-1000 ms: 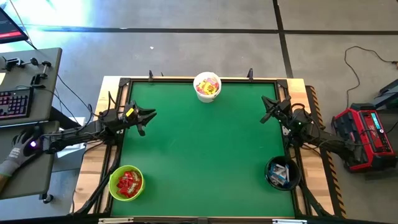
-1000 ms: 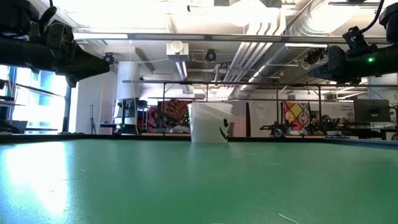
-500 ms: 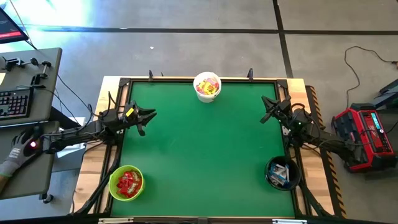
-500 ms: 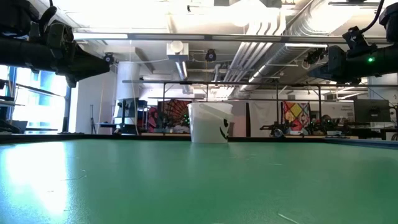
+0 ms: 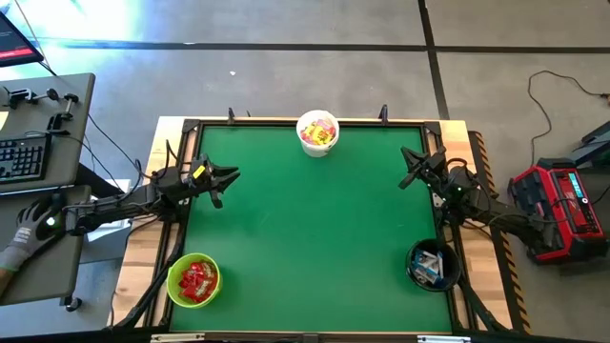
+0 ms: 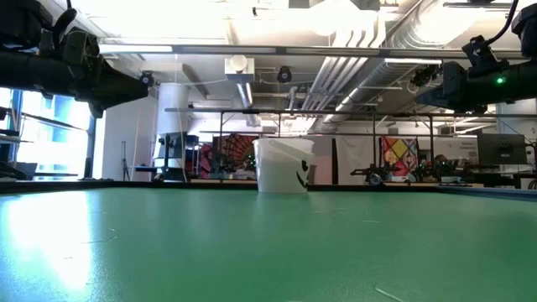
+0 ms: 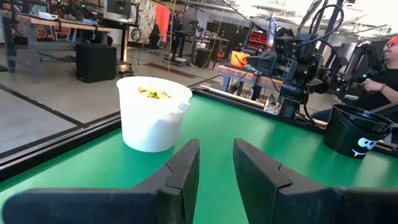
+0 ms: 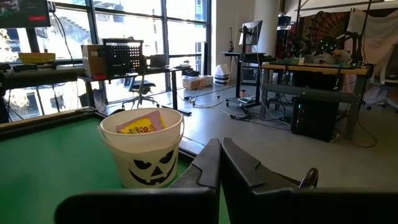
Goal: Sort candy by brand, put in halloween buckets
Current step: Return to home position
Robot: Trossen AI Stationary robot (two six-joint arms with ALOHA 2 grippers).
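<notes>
Three buckets stand upright on the green table. The white bucket [image 5: 317, 132] at the far edge holds yellow packets; it also shows in the low view [image 6: 284, 165]. The lime green bucket [image 5: 193, 279] at the near left holds red packets. The black bucket [image 5: 433, 266] at the near right holds white-and-blue bars. My left gripper [image 5: 229, 176] hangs above the table's left side, its fingers [image 7: 186, 155] a small gap apart and empty. My right gripper [image 5: 408, 164] hangs above the right side, its fingers [image 8: 211, 152] together and empty. No loose candy shows on the table.
The green mat [image 5: 315, 229] lies between the three buckets. A dark frame rail [image 5: 305, 121] runs round the table. A person's gloved hand [image 5: 21, 243] rests on a desk left of the table. A red device [image 5: 558, 205] sits on the floor at the right.
</notes>
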